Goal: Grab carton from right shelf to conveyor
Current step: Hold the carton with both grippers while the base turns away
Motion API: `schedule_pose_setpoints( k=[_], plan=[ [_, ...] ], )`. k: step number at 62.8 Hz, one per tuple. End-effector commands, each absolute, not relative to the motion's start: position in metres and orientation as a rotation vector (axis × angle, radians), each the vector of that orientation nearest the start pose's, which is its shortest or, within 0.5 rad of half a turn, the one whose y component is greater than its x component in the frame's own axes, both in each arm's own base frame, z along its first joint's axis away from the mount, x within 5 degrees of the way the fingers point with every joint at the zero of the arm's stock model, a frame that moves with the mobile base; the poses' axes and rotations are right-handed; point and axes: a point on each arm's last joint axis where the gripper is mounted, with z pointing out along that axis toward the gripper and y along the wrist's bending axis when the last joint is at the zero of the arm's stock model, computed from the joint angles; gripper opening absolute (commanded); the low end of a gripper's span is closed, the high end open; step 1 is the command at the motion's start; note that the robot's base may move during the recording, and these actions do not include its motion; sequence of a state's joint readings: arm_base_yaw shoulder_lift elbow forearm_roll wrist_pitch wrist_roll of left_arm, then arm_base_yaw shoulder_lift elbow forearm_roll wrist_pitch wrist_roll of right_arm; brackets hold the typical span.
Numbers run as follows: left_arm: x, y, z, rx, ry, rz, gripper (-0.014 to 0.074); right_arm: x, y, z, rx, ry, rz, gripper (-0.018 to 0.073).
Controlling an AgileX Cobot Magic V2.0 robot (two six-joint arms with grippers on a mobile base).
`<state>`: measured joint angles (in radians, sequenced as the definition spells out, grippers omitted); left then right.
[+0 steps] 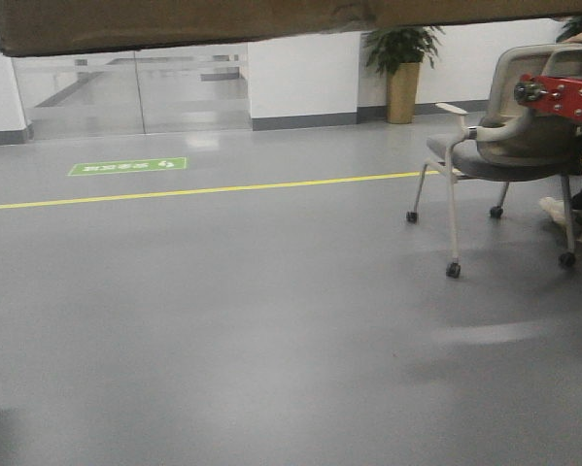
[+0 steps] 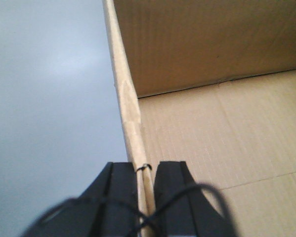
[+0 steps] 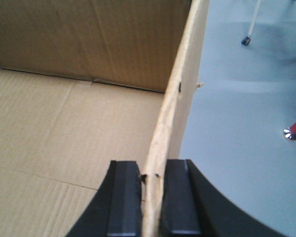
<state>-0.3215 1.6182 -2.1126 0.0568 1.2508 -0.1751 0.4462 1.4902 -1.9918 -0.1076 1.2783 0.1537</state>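
Carton (image 1: 174, 24): plain brown corrugated box, top open. Both wrist views look down into it and show only bare cardboard floor and walls, so it looks empty.

Handling, judged:
- Light for its bulk.
- The single-wall board is stiff along the flutes, but a tall wall will bow and the rim will crush under a hard pinch.
- The surface is matte and not slippery.
- Swing and racking of the box are the main risks, not weight.
- The best hold is on the top rims of two opposite side walls, level with each other. That is where it is taken now.

Left hand (image 2: 147, 183): closed on the carton's left wall, with one finger inside, one outside and the rim running up between them.

Right hand (image 3: 150, 183): gripping the right wall in the same way. The rim there is slightly dented at the pinch.

Position: the carton hangs between the two hands, clear of the grey floor (image 1: 271, 320). Its lower edge crosses the top of the front view.

The conveyor (image 1: 567, 95) shows only as a red frame end at the far right, beside an office chair (image 1: 509, 136) and well apart from the carton. The right shelf is not in view.
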Motion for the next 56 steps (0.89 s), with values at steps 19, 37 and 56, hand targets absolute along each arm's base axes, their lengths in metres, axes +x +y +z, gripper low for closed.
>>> schedule_pose_setpoints(
  k=[19, 37, 56],
  plan=[
    [0.3031, -0.1018, 0.5077, 0.176, 2.204, -0.24, -0.0019, 0.2535, 0.1169, 0.5173, -0.329, 2.167, 0.259, -0.0067],
    [0.3031, -0.1018, 0.5077, 0.176, 2.204, -0.24, -0.0019, 0.2535, 0.1169, 0.5173, -0.329, 2.167, 0.259, -0.0067],
    [0.3031, -0.1018, 0.5077, 0.176, 2.204, -0.24, -0.0019, 0.2535, 0.1169, 0.5173, -0.329, 2.167, 0.259, -0.0067]
  ],
)
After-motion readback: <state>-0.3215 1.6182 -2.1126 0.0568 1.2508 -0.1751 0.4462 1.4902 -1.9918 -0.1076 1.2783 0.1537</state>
